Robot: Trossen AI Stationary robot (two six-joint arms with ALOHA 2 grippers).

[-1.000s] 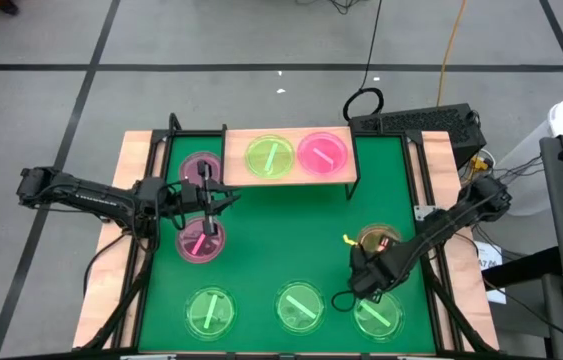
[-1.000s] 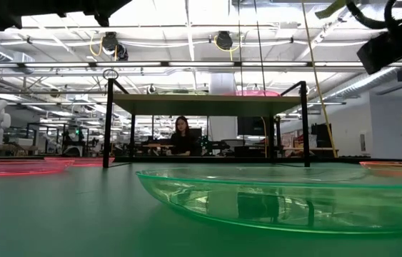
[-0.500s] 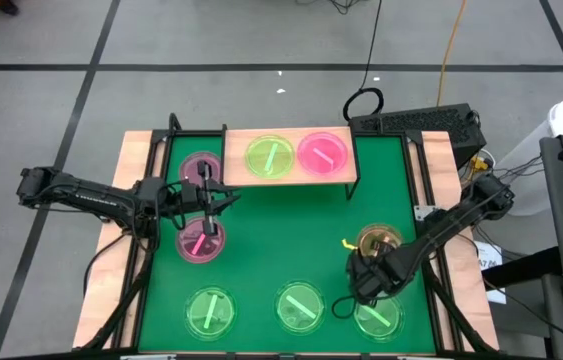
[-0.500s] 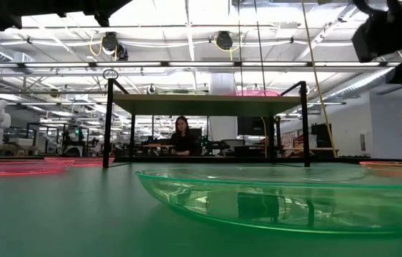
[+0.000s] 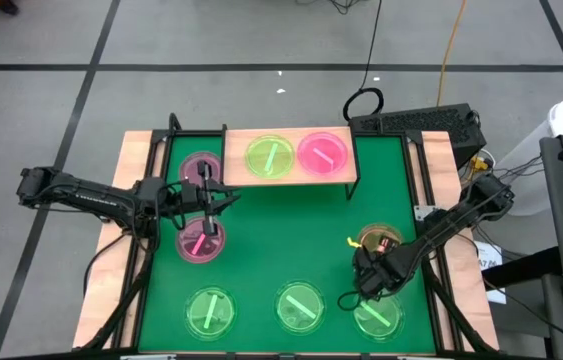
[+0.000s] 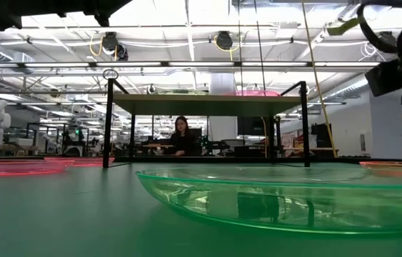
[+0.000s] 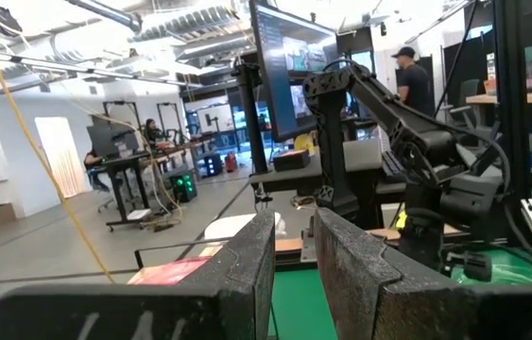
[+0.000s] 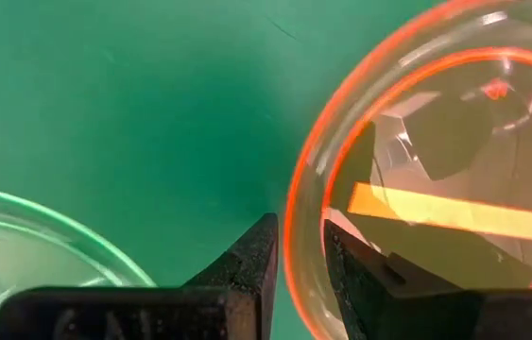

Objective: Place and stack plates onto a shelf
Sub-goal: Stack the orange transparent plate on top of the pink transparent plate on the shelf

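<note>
The orange plate [image 5: 379, 240] lies flat on the green mat near the table's right edge, and my right gripper [image 5: 375, 262] is partly open around its near rim [image 8: 300, 236]. The shelf [image 5: 236, 160] stands at the far edge and carries a green plate [image 5: 271, 157] and a pink plate [image 5: 322, 153]. Two pink plates [image 5: 201, 168] [image 5: 201, 240] lie on the mat at left. My left gripper [image 5: 211, 197] hovers between them, partly open and holding nothing [image 7: 296, 222]. Three green plates [image 5: 209, 312] [image 5: 300, 306] [image 5: 378, 316] lie along the near edge. My right gripper has the orange plate's rim [image 8: 294, 203] on the plate's near side between its two fingers, one finger [image 8: 355, 269] inside the dish and one [image 8: 251, 260] outside. It comes from above, pointing down. The plate's bottom still looks to be lying on the mat.
The green plate [image 8: 48, 236] lies close beside my right gripper on its near side. In the low view another green plate [image 6: 286, 200] fills the foreground, and the shelf's thin black legs [image 6: 106, 128] stand behind it. People work in the room beyond. Bare mat [image 5: 281, 235] lies mid-table.
My right gripper has shifted a little toward the table's right edge and the orange plate, and has come lower. The plates have stayed where they were.
</note>
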